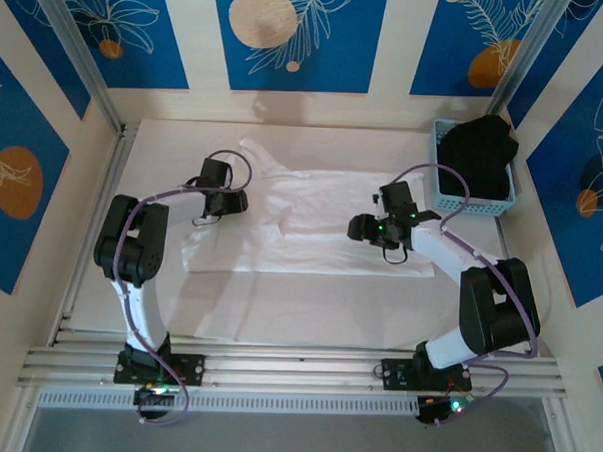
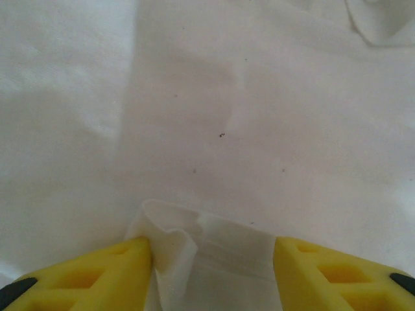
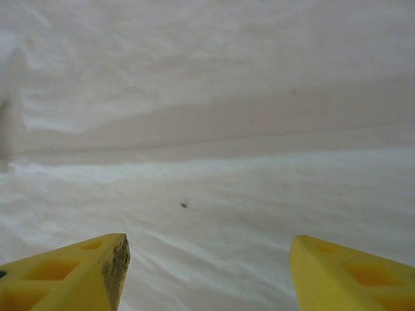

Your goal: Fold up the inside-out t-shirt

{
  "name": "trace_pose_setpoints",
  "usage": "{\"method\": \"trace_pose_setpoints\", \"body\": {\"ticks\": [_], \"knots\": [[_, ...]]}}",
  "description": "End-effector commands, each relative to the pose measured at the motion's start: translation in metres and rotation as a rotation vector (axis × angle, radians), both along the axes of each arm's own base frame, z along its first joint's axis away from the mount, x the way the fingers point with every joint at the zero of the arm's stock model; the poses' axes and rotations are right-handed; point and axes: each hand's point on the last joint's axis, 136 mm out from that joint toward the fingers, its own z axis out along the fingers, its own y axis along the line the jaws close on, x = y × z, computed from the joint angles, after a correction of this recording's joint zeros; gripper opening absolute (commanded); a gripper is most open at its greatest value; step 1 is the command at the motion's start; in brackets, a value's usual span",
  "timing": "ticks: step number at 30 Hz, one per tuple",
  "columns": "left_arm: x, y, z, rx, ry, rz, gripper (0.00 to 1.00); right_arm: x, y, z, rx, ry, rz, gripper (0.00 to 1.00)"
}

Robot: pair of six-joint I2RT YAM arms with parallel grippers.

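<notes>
Left wrist view. I look past my left gripper (image 2: 213, 246) onto the shirt (image 2: 259, 116), whose white cloth spreads out beyond the fingers (image 2: 84, 275). The two yellow fingers enter from the near edge and stand apart. Between them lies a small raised fold (image 2: 175, 236) of the shirt. Its curled edge touches the inner face of the left finger, and a flatter band of cloth runs across to the right finger. A long crease (image 2: 130, 110) runs from the far edge toward the fold, and the cloth left of it is brighter. A dark speck (image 2: 222, 135) sits mid-cloth. In the far right corner a curved cloth edge (image 2: 376, 29) shows.
</notes>
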Motion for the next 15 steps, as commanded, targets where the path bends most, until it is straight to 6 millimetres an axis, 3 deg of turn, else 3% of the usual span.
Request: {"method": "trace_pose_setpoints", "body": {"ticks": [1,6,10,14,15], "knots": [[0.002,-0.002,0.005,-0.035,0.015,-0.004,0.54,-0.006,-0.012,-0.001,0.070,0.040,-0.061,0.67],[-0.004,0.002,0.039,-0.044,-0.058,0.001,0.58,-0.004,-0.045,-0.001,0.125,0.066,-0.187,0.67],[-0.027,-0.006,0.063,-0.158,-0.112,-0.001,0.63,-0.003,-0.074,-0.004,0.180,0.084,-0.296,0.67],[-0.059,-0.025,0.064,-0.330,-0.100,-0.048,0.64,-0.001,-0.088,-0.012,0.194,0.101,-0.346,0.67],[-0.071,-0.029,0.057,-0.368,-0.079,-0.061,0.64,-0.001,-0.087,-0.015,0.218,0.113,-0.351,0.67]]}}
